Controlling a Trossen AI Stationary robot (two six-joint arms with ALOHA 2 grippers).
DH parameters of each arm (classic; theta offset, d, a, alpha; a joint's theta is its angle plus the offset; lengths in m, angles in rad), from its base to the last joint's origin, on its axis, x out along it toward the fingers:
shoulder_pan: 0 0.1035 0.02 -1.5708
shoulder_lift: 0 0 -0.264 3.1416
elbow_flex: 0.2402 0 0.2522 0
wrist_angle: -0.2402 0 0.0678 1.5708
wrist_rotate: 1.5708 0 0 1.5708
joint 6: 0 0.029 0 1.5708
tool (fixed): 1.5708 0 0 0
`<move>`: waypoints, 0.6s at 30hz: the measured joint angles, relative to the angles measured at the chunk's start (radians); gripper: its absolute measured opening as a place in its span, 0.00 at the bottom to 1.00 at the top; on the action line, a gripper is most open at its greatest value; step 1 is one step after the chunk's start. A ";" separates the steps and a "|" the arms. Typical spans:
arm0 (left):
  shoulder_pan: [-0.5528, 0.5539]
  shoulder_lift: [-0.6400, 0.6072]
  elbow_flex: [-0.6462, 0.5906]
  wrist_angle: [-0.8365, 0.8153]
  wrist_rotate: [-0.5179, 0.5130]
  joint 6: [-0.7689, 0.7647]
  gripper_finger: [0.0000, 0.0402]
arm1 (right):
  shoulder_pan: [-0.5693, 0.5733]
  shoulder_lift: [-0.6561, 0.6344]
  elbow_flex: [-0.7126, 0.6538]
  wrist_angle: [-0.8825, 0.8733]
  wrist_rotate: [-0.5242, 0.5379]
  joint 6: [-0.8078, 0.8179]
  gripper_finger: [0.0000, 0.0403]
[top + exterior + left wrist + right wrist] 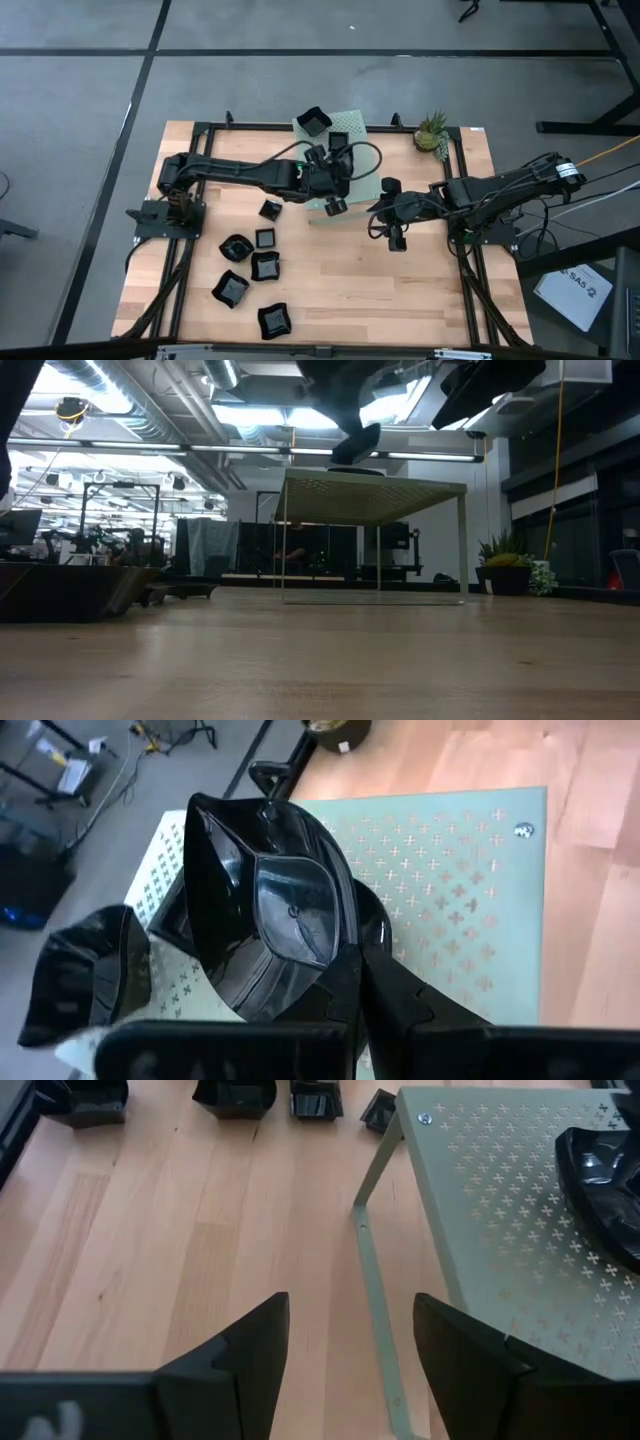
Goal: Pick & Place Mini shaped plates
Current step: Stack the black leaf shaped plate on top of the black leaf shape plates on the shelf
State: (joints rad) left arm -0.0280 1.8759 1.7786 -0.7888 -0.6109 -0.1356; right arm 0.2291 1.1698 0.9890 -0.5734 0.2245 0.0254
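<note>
The mini shaped plates are small glossy black dishes. Several stand on the wood near the left arm, one of them a wavy-rimmed plate [237,247] and another a square plate [265,238]. One plate [313,122] sits on the far left corner of the pale green perforated box [360,165]. My left gripper [338,152] is over the box top, shut on another plate [280,910]. My right gripper [396,238] hovers open above the wood by the box's right side, touching nothing. My left gripper pinches the black plate by its rim [325,970] between the two fingers [400,1000]. The plate is tilted, its hollow turned toward the wrist camera, over the box's perforated top [450,870]. Whether its lower edge touches the top is hidden by the plate itself.
A small potted plant [432,130] stands at the far right of the table. The box's thin leg [375,1160] and base rail [380,1330] lie just ahead of the right fingers. Bare wood [400,290] lies near the front right.
</note>
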 joint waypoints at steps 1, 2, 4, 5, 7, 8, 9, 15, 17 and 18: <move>0.000 -0.001 0.000 -0.009 -0.001 -0.015 0.00 | 0.000 0.000 0.000 0.000 0.000 -0.001 0.53; 0.000 -0.001 0.000 -0.019 -0.003 -0.029 0.00 | 0.000 0.000 0.000 0.000 0.000 -0.003 0.53; 0.000 -0.001 0.000 -0.027 0.001 -0.051 0.00 | 0.000 0.000 0.000 0.000 0.000 -0.005 0.53; 0.000 -0.001 0.000 -0.029 0.009 -0.059 0.00 | 0.000 0.000 0.000 0.000 0.000 -0.008 0.53; 0.003 0.001 0.000 -0.028 0.037 -0.061 0.00 | 0.000 0.000 0.000 0.000 0.000 -0.008 0.53; 0.004 0.007 0.000 -0.025 0.042 -0.061 0.01 | 0.000 0.000 0.000 0.000 0.000 -0.008 0.53; 0.004 0.013 0.000 -0.023 0.042 -0.062 0.01 | 0.000 0.000 0.000 0.000 0.000 -0.008 0.53; 0.019 0.030 -0.001 -0.036 0.065 -0.062 0.01 | 0.000 0.000 0.000 0.000 0.000 -0.007 0.53; 0.025 0.037 -0.001 -0.025 0.084 -0.062 0.01 | 0.000 0.000 0.000 0.000 0.000 -0.003 0.53; 0.026 0.039 -0.001 -0.024 0.086 -0.063 0.01 | 0.000 0.000 0.000 0.000 0.000 -0.003 0.53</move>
State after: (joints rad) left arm -0.0016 1.9150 1.7779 -0.8132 -0.5249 -0.1988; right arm 0.2291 1.1698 0.9890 -0.5735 0.2241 0.0227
